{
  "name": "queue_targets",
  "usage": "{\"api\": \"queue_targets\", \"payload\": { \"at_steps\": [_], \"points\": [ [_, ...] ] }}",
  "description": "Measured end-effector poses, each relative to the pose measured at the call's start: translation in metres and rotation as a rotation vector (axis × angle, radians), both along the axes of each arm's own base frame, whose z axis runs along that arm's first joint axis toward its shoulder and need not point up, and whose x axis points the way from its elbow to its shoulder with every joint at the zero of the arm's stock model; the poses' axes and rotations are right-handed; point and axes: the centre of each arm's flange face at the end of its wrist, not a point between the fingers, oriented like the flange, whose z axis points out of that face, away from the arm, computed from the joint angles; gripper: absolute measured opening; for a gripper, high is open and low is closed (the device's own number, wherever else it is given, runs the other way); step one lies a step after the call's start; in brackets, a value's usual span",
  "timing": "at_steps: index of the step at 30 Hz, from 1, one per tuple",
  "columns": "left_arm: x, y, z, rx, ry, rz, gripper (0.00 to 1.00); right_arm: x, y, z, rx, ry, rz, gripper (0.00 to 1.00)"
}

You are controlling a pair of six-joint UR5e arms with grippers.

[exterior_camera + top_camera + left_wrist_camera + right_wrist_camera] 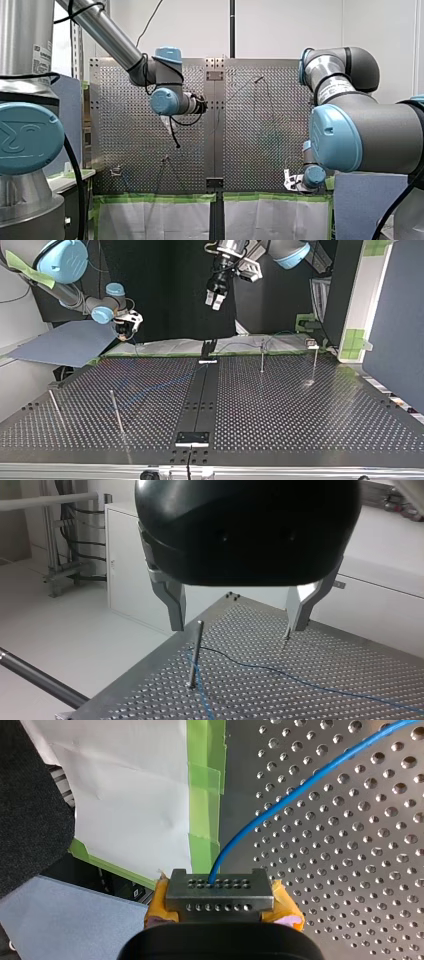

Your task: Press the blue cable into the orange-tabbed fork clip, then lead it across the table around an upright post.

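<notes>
Right wrist view is showing me my right end effector [218, 887] closed tight on the blue cable [300, 789]. The cable is coming out from between its fingers, where yellow pads are showing at either side. It is running away over the perforated table [350, 870], close to the green tape [202, 810] along the table's edge. In the top view that arm is working near the table's far edge, at the view's left.

My left end effector [239, 627] is hanging well above the table with its metal fingers spread wide and nothing between them. Below it, in the left wrist view, an upright post [196, 652] is standing near the table's edge. The cable is bending close by it, either touching it or lying just beside it; I am not able to tell which.

I am not picking out the orange-tabbed fork clip with any certainty in these views, so I am not claiming the pressing is done. Judging by how the cable is lying, I am reading this as the routing step, with the cable being led across the table to the post.

As I am seeing it, the next move is calling for my right arm to carry its held stretch low and under even tension. That way the bend is hooking the post rather than lifting over it. My left arm is free to come down and pin the cable.
</notes>
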Motion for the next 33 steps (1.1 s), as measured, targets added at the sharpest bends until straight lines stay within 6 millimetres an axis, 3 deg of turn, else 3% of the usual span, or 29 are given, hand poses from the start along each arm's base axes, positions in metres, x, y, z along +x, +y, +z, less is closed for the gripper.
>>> {"api": "queue_targets", "payload": {
  "at_steps": [16, 25, 33],
  "points": [
    [-0.01, 0.023, -0.086, 0.116, 0.07, -0.058, 0.99, 0.006, -0.001, 0.013, -0.007, 0.012, 0.015, 0.0],
    [0.016, 0.016, -0.096, 0.124, 0.03, -0.073, 0.99, 0.009, -0.001, 0.015, -0.007, 0.012, 0.019, 0.0],
    [0.025, 0.021, -0.097, 0.138, 0.026, -0.065, 0.99, 0.01, 0.0, 0.015, -0.005, 0.01, 0.019, 0.0]
  ]
}}
